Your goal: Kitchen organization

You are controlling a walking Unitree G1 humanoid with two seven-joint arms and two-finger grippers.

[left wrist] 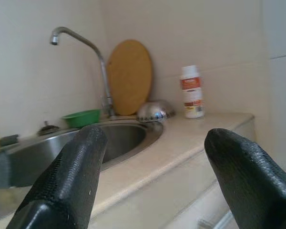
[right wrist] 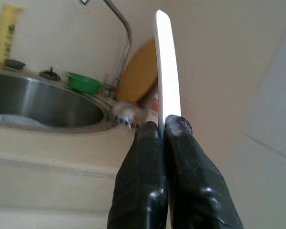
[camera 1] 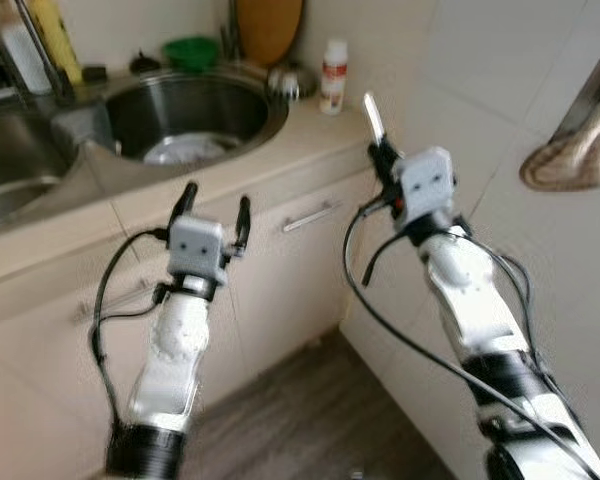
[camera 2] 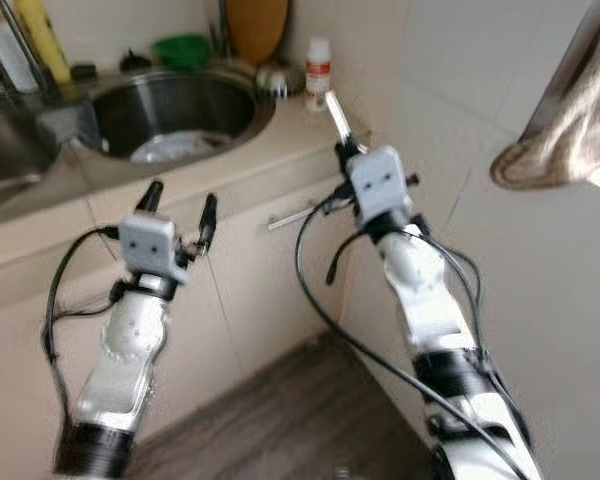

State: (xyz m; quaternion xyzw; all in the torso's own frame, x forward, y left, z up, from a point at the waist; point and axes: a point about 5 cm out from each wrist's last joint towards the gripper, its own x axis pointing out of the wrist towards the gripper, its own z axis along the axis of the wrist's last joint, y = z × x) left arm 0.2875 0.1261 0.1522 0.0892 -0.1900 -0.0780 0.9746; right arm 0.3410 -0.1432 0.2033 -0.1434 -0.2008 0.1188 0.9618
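Small kitchen corner: beige countertop (camera 1: 310, 140) over pale cabinets, tiled wall to the right, grey wood-look floor (camera 1: 300, 410) below.

Left eye view: round steel sink (camera 1: 195, 110) at 11 o'clock with something pale lying in its bottom; green bowl (camera 1: 191, 50) and wooden cutting board (camera 1: 270, 28) behind it at 12. White bottle (camera 1: 333, 75) with red label on the counter's right end. Left gripper (camera 1: 216, 208) is in front of the cabinet face below the sink, fingers spread, empty. Right gripper (camera 1: 381, 148) at 1 o'clock, just off the counter corner, pinching a thin white flat piece (camera 1: 374, 115), probably a knife or spatula, that stands up from the tips.

Right eye view: same layout. A beige towel (camera 2: 565, 130) hangs at 2 o'clock near the right arm's side. Cabinet handle (camera 2: 292, 214) lies between the two arms.

Left wrist view: both pads wide apart, faucet (left wrist: 81, 52), inverted steel bowl (left wrist: 155, 110) and bottle ahead across the counter.

Right wrist view: fingers closed tight on the white piece's lower end, most of its length free above.

Risks, my read:
- short grip on a long piece, so it can pivot or slip if it touches the wall or counter edge
- the bottle is near the path, and a sweep could tip it
- loose arm cables (camera 1: 400, 330) could snag the handle.
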